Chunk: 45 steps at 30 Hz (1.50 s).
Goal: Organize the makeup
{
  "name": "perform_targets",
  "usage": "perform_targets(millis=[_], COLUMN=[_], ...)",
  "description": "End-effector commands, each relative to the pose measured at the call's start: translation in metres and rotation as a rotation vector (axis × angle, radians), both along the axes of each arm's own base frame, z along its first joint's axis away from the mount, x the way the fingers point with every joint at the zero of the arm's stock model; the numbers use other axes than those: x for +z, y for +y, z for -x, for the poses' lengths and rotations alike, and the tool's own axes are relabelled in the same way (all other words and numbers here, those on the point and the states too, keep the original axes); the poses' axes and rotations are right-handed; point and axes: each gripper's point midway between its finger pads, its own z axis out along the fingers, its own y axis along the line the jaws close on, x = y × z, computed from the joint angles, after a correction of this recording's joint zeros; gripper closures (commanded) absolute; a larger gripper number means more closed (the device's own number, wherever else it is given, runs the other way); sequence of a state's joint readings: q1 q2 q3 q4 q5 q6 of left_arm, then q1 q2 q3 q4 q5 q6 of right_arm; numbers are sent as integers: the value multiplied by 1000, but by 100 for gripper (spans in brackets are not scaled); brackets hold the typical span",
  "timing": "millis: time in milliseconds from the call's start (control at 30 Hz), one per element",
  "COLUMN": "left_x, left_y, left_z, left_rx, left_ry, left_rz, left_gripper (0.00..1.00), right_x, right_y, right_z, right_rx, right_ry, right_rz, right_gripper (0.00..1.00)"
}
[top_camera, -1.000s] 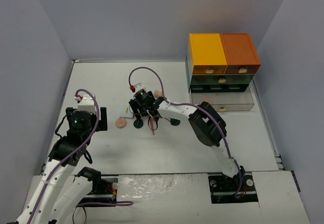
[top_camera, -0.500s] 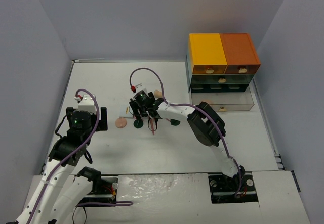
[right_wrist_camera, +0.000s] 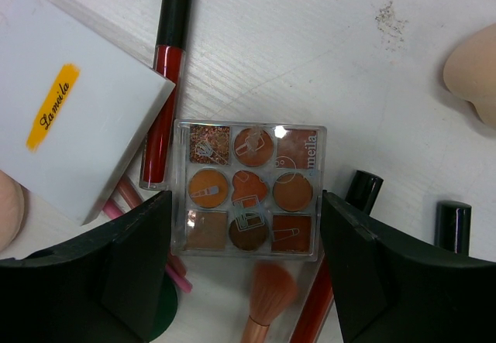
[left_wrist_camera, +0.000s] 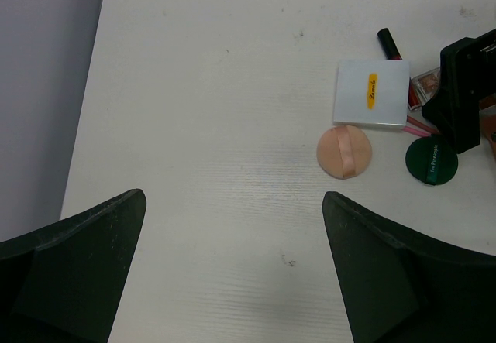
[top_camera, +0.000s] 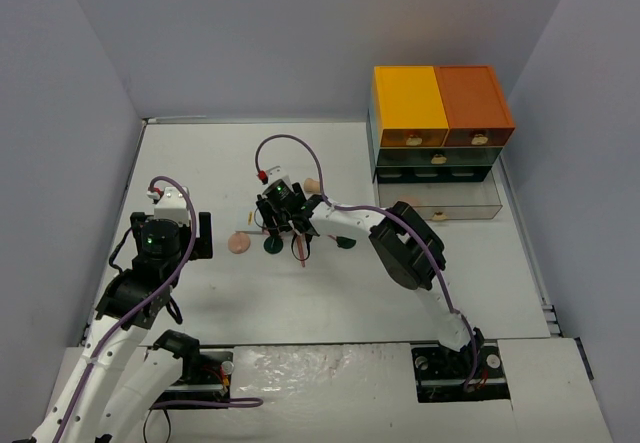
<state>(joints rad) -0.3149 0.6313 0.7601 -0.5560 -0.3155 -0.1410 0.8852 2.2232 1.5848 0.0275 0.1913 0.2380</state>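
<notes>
My right gripper (right_wrist_camera: 246, 223) is low over the makeup pile, its jaws closed on either side of a clear eyeshadow palette (right_wrist_camera: 248, 190) and gripping its edges. Around the palette lie a white-lidded box (right_wrist_camera: 77, 134), a dark red gloss tube (right_wrist_camera: 163, 87), a peach brush (right_wrist_camera: 267, 296), a green disc (right_wrist_camera: 159, 316) and a beige sponge (right_wrist_camera: 473, 72). In the top view the right gripper (top_camera: 280, 215) covers most of the pile. My left gripper (left_wrist_camera: 232, 196) is open and empty over bare table, left of a round peach puff (left_wrist_camera: 345, 152), the white box (left_wrist_camera: 372, 93) and a green disc (left_wrist_camera: 432, 159).
The drawer unit (top_camera: 440, 113) with yellow and orange tops stands at the back right, with a clear drawer (top_camera: 445, 203) pulled open at its foot. A second green disc (top_camera: 345, 244) lies under the right arm. Grey walls close in the table on three sides.
</notes>
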Motion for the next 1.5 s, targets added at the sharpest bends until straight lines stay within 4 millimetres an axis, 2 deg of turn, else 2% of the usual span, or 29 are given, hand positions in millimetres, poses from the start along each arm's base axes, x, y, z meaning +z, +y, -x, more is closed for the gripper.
perform_targets(millis=[0, 133, 267, 333, 400, 467, 500, 533, 633, 767, 833, 1000, 1167, 1267, 1467], left_x=[23, 23, 24, 24, 24, 24, 25, 24, 25, 25, 25, 26, 28, 30, 34], left_y=[-1, -1, 0, 0, 0, 0, 0, 0, 0, 0, 0, 0, 1, 1, 3], left_z=[-10, -10, -10, -10, -9, -10, -10, -9, -9, -9, -9, -9, -8, -7, -4], left_rx=[9, 11, 14, 14, 14, 13, 14, 15, 14, 12, 11, 9, 14, 12, 18], left_ry=[-84, -84, -85, -86, -85, -86, -87, -86, -88, -89, -90, -94, -101, -111, -130], left_rz=[11, 10, 9, 8, 7, 10, 10, 9, 9, 11, 11, 15, 15, 19, 23], left_gripper=[3, 3, 3, 3, 3, 3, 3, 3, 3, 3, 3, 3, 3, 3, 3], right_x=[55, 94, 135, 148, 151, 169, 170, 172, 166, 165, 158, 156, 150, 141, 110], right_y=[1, 0, -14, -27, -40, -59, -66, -84, -130, -208, -232, -312, -361, -375, -392], right_z=[-12, -17, -22, -22, -19, -21, -21, -21, -19, -22, -20, -28, -38, -42, -52], right_rx=[-13, -15, -29, -43, -55, -81, -90, -115, -163, -262, -293, -437, -531, -555, -555], right_ry=[-90, -143, -195, -209, -209, -234, -234, -236, -230, -253, -243, -262, -301, -295, -252], right_rz=[-39, -87, -130, -142, -138, -152, -151, -147, -122, -58, -43, -25, -7, -3, 31], right_gripper=[57, 57, 57, 57, 57, 57, 57, 57, 57, 57, 57, 57, 56, 56, 53])
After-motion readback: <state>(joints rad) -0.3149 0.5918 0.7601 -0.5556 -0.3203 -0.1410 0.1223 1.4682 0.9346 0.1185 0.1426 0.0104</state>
